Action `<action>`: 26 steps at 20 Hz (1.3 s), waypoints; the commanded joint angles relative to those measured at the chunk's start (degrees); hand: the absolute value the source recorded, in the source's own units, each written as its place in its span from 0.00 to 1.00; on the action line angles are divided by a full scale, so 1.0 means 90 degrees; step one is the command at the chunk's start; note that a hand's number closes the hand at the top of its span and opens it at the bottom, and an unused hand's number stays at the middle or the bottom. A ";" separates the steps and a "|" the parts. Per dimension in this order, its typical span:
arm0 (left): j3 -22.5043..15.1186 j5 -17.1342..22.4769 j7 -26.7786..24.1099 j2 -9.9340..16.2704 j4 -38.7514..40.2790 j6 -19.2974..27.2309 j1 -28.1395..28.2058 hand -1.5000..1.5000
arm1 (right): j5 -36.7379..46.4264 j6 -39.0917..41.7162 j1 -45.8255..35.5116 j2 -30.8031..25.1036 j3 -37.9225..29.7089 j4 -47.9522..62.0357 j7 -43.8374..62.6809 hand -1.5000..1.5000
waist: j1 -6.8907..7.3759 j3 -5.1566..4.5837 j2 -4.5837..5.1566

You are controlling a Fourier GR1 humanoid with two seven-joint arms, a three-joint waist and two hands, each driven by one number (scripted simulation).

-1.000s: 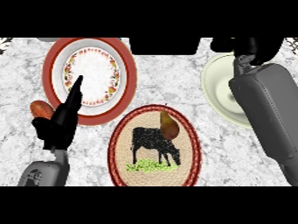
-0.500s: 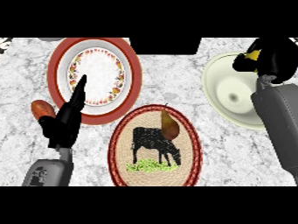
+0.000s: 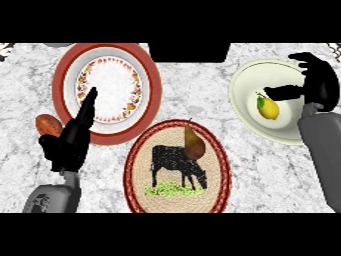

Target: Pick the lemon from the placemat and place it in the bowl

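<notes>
The right hand [image 3: 315, 82] is hanging over the far right side of the bowl [image 3: 247, 85] with its fingers [image 3: 306, 59] and thumb now spread apart and holding nothing. Half a second ago those fingers were curled round the lemon [image 3: 269, 108] above the bowl's rim; now the lemon is lying inside the bowl, just beside the thumb and apart from it. By my reading the release is done and the task is as good as complete; only drawing the arm clear seems to be left.

The left hand [image 3: 73, 137] is resting open at the lower left, fingers straight and pointing up over the plate [image 3: 147, 75], much as it was a second ago.

Moving outward and counting: one lemon, in the bowl; one bowl, pale, at the right; one placemat [image 3: 140, 165], oval with a cow on it, at the lower middle; one pear [image 3: 193, 142] lying on the placemat's upper part; one red-rimmed plate at the upper left; one reddish-brown fruit [image 3: 47, 125], which I cannot name, on the counter [image 3: 261, 170] just behind the left hand; two hands.
</notes>
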 commanded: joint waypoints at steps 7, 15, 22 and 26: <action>0.0153 0.0126 0.0109 0.0082 -0.0070 -0.0109 -0.0026 0.50 | -0.0814 -0.0808 0.0211 -0.0060 -0.0686 -0.1123 -0.1166 0.00 | -0.0044 -0.0004 -0.0021; 0.0081 0.0043 -0.0065 0.0059 -0.0235 -0.0113 0.0357 0.50 | -0.1632 -0.0206 0.1094 -0.0071 -0.1082 -0.3217 -0.0025 0.00 | -0.0100 -0.0007 -0.0041; 0.0093 0.0070 0.0430 0.0041 -0.0387 -0.0135 -0.0087 0.50 | -0.3020 0.0075 0.2421 0.0200 -0.1623 -0.3995 -0.1056 0.00 | -0.0050 -0.0001 -0.0018; 0.0307 0.0064 0.0429 0.0106 -0.0045 -0.0091 -0.0347 0.50 | -0.3609 0.0656 0.3220 0.0181 -0.1764 -0.5156 -0.0898 0.00 | -0.0085 -0.0003 -0.0020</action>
